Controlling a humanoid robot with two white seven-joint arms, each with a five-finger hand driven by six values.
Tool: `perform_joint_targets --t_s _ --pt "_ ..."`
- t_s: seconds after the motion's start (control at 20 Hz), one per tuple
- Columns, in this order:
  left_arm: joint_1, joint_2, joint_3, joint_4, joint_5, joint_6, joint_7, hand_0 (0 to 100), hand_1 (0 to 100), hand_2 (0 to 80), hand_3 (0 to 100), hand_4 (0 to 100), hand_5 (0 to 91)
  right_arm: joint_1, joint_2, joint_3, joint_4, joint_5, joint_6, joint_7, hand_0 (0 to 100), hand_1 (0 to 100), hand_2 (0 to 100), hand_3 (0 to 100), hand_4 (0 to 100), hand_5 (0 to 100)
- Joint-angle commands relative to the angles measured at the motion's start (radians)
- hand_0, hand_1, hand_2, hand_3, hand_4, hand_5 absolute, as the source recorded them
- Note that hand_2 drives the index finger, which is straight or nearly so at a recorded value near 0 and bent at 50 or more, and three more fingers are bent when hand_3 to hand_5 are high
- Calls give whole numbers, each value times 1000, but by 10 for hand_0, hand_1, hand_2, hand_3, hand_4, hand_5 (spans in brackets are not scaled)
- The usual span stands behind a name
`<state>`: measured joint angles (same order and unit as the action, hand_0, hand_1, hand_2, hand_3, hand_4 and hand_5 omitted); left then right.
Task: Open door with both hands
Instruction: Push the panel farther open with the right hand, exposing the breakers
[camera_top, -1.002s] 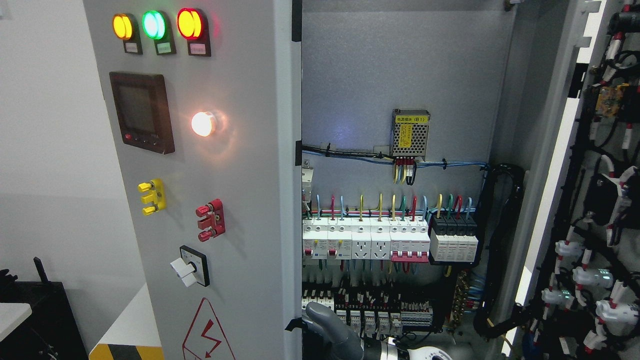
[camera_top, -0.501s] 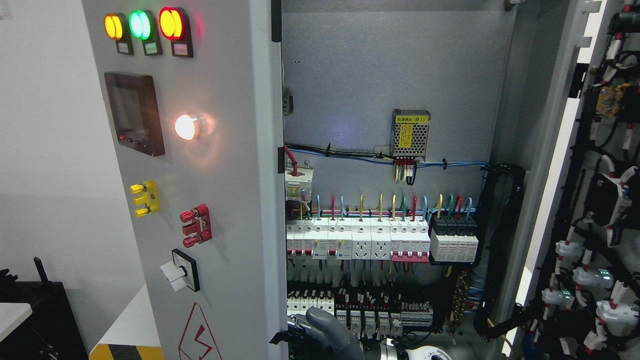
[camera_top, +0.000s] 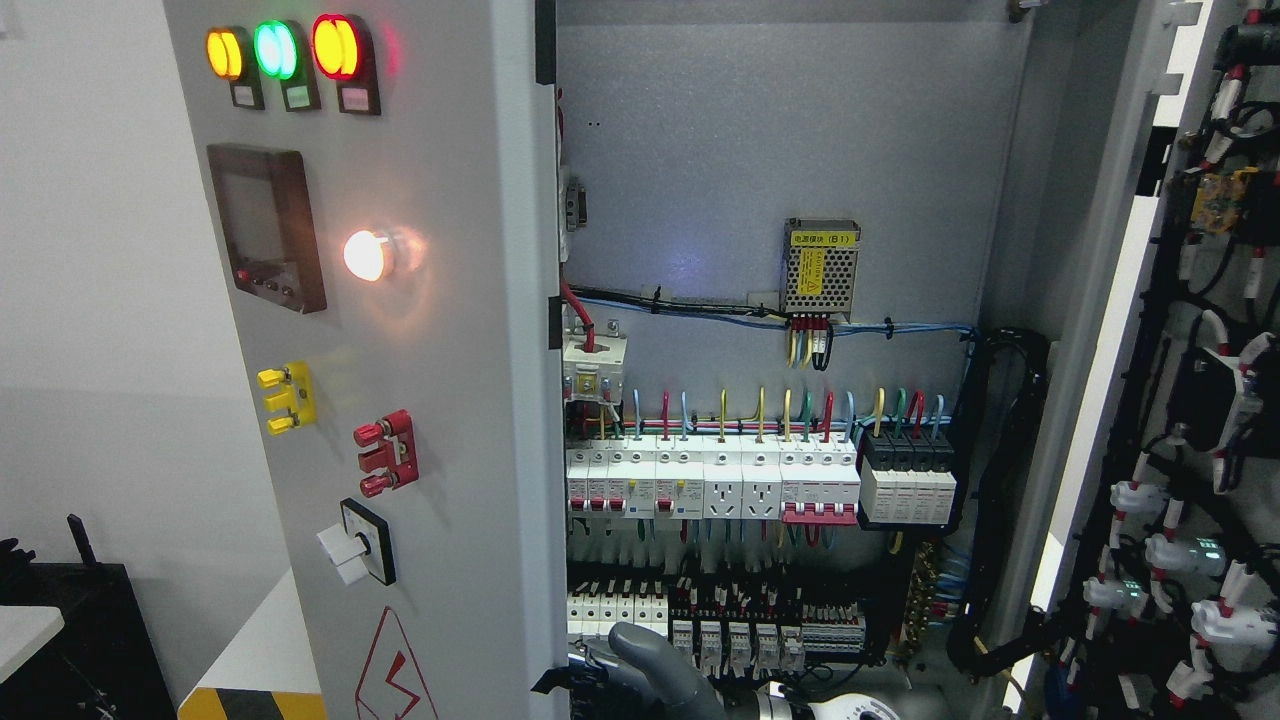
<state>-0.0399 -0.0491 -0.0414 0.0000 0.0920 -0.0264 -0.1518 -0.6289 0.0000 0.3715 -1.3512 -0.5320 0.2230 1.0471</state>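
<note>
The grey left door (camera_top: 440, 400) of the electrical cabinet stands part open, with lamps, a screen and switches on its face. At the bottom, my right hand (camera_top: 590, 675) reaches in from right of the middle. Its grey finger (camera_top: 650, 655) is curled and its dark fingertips hook around the door's free edge (camera_top: 527, 450) low down. The right door (camera_top: 1190, 400) is swung wide at the far right, its wired inner side showing. My left arm does not show.
Inside the cabinet are a row of white breakers (camera_top: 710, 485), a small power supply (camera_top: 821, 265) and black cable bundles (camera_top: 1000, 480). A white wall and a dark box (camera_top: 90, 640) lie left of the cabinet.
The left door has swung further open to the left, uncovering more breakers and a red-wired unit. My right hand moved left with the door's edge.
</note>
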Motion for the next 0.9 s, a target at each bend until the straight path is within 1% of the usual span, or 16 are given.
perform_joint_targets --t_s 0.0,0.25,0.3,0.5,0.7,0.85 --pt "0 0 0 23 0 0 0 120 389 0 0 0 0 -17 25 7 3 0 13 1 49 0 0 0 0 0" --pt "0 0 0 23 0 0 0 120 389 0 0 0 0 -21 26 9 7 0 16 1 49 0 0 0 0 0" --pt "0 0 0 23 0 0 0 120 389 0 0 0 0 -23 28 9 6 -2 25 1 49 0 0 0 0 0" --pt "0 0 0 23 0 0 0 120 389 0 0 0 0 -28 41 7 7 -2 36 7 49 0 0 0 0 0" --pt "0 0 0 23 0 0 0 120 389 0 0 0 0 -29 63 9 9 -2 36 5 49 0 0 0 0 0" --pt "0 0 0 23 0 0 0 120 389 0 0 0 0 -29 66 9 7 -2 36 5 49 0 0 0 0 0"
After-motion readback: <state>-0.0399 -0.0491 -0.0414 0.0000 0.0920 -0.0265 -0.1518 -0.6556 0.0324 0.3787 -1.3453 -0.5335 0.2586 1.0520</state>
